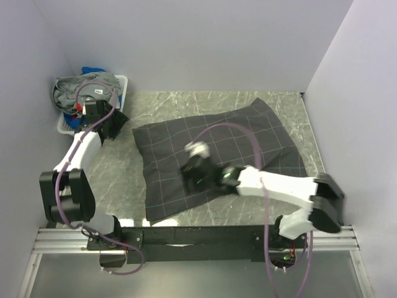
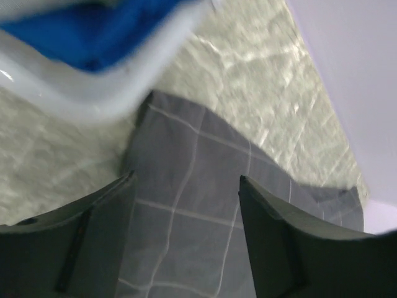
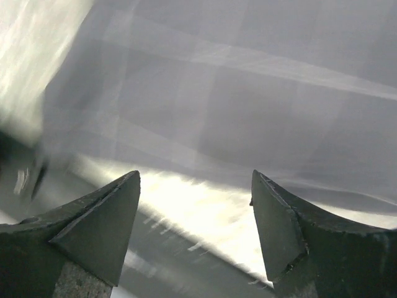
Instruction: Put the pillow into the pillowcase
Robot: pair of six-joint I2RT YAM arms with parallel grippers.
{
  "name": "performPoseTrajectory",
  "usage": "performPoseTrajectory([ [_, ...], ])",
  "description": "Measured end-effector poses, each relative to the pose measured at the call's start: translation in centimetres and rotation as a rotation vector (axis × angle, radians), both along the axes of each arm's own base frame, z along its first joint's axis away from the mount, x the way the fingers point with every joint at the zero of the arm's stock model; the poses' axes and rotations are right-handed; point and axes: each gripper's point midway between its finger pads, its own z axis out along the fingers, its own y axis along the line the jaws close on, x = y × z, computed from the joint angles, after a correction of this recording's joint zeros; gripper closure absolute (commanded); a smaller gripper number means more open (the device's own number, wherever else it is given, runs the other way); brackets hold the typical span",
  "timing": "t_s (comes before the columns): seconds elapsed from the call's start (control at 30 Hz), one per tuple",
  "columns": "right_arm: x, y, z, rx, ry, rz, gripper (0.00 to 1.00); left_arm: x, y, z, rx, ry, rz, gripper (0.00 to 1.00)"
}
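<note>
Hidden / unclear:
- No part of the soft cream pillow shows in any view. The case lies flat and looks empty.
- My right wrist view is heavily blurred. I make out only grey gridded cloth across the top, a bright strip below it, and a dark smear at the left edge that I cannot identify.
- My left wrist view is blurred at the top. The white plastic basket [image 2: 93, 93] and the blue cloth [image 2: 93, 37] in it are soft shapes, cut off by the frame.
- From the top camera my right fingers are dark against dark cloth, so their tips are hard to separate there.

Position of the task's thing:
- The large charcoal-grey pillowcase with the thin pale grid [image 1: 217, 152] lies flat on the grey-green marbled table top [image 1: 186, 102], skewed, with one corner toward the basket.
- My left gripper [image 2: 186, 180] is at that far-left corner of the pillowcase, between it and the basket. The jaws stand spread with nothing between them, and the corner cloth shows in the gap below.
- My right gripper [image 3: 195, 175] is over the near half of the pillowcase, close to its near edge. The jaws are spread and pinch nothing, and whether the tips touch the cloth I cannot tell.
- A crumpled grey garment [image 1: 80, 87] fills the basket beyond the pillowcase's left corner.
</note>
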Motion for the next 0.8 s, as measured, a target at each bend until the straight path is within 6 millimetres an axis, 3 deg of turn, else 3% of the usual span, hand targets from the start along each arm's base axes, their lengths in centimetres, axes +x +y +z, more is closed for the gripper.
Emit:
performPoseTrajectory([
  [0.07,3.8,-4.3,0.7,0.045,-0.015,-0.172,0.15,-0.8,-1.5,0.3,0.007,-0.011,-0.033,0.24],
  [0.13,7.2,-9.7,1.4,0.089,-0.045,-0.363,0.1,-1.4,-4.5,0.6,0.018,-0.023,-0.103,0.2],
  [0.23,10.0,-16.9,2.4,0.142,-0.093,-0.597,0.09,-2.6,-11.2,0.8,0.037,-0.044,-0.266,0.17],
  [0.37,11.3,-25.4,2.3,0.21,-0.131,-0.859,0.06,-5.7,-19.8,0.5,0.066,-0.068,-0.479,0.17],
  [0.43,11.2,-29.4,1.4,0.23,-0.125,-0.984,0.06,-7.2,-23.2,-0.1,0.099,-0.068,-0.562,0.18],
  [0.5,11.2,-31.9,0.8,0.235,-0.111,-1.067,0.06,-8.2,-26.2,-1.2,0.15,-0.049,-0.63,0.19],
  [0.6,12.2,-34.3,-0.5,0.249,-0.065,-1.142,0.07,-9.0,-29.6,-3.7,0.256,-0.008,-0.684,0.23],
  [0.67,12.9,-34.5,-2.0,0.247,-0.012,-1.15,0.1,-9.5,-30.5,-5.6,0.33,0.026,-0.699,0.34],
  [0.7,13.3,-34.2,-2.8,0.249,0.015,-1.142,0.12,-9.6,-30.4,-6.6,0.366,0.043,-0.694,0.45],
  [0.73,13.5,-33.9,-3.6,0.251,0.045,-1.132,0.14,-9.6,-30.2,-7.2,0.391,0.053,-0.686,0.74],
  [0.8,13.9,-33.4,-4.8,0.253,0.092,-1.119,0.23,-9.1,-29.7,-7.9,0.417,0.062,-0.664,0.99],
])
